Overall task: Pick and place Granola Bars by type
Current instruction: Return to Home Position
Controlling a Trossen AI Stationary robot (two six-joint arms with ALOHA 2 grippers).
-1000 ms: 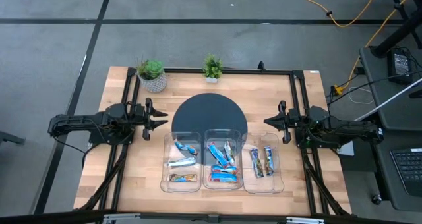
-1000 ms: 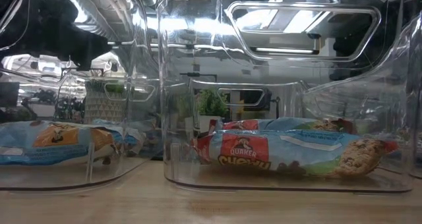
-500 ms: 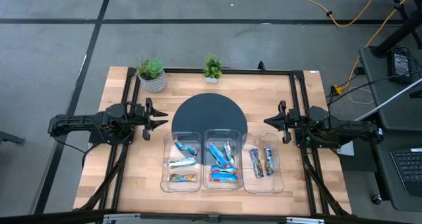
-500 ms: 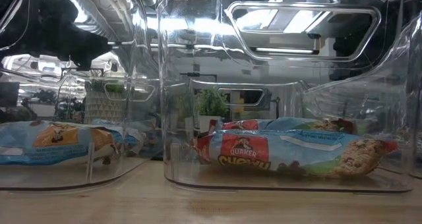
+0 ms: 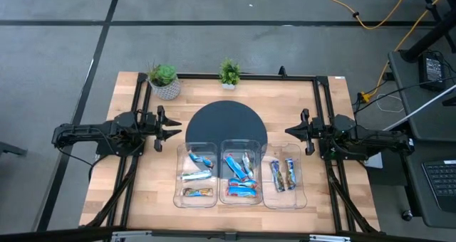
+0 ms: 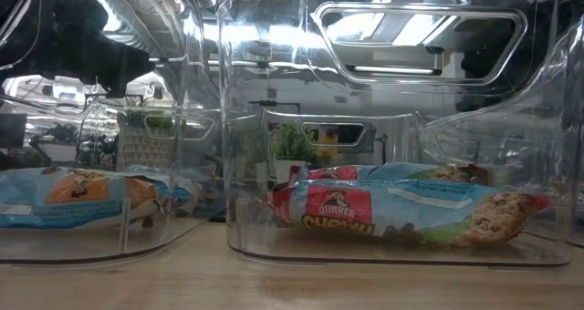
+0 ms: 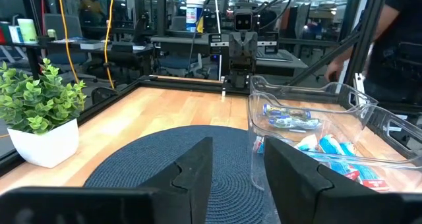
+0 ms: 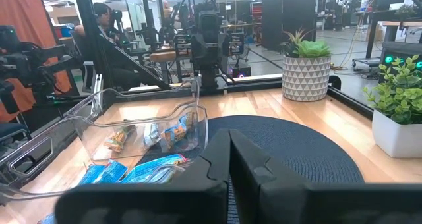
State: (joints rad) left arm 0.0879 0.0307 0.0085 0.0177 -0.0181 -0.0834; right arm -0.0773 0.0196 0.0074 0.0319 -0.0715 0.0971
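Left gripper [image 5: 171,133] at the table's left side, fingers apart and empty, right gripper [image 5: 293,133] opposite, fingers pressed together on nothing, granola bars [image 5: 239,178] lying in three clear bins [image 5: 177,181] against the dark round mat [image 5: 226,122]

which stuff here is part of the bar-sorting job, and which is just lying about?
Job: granola bars; left bin, middle bin, right bin holding them; left gripper, right gripper, idle at either side.
Lying about: round dark mat, big potted plant, small potted plant.
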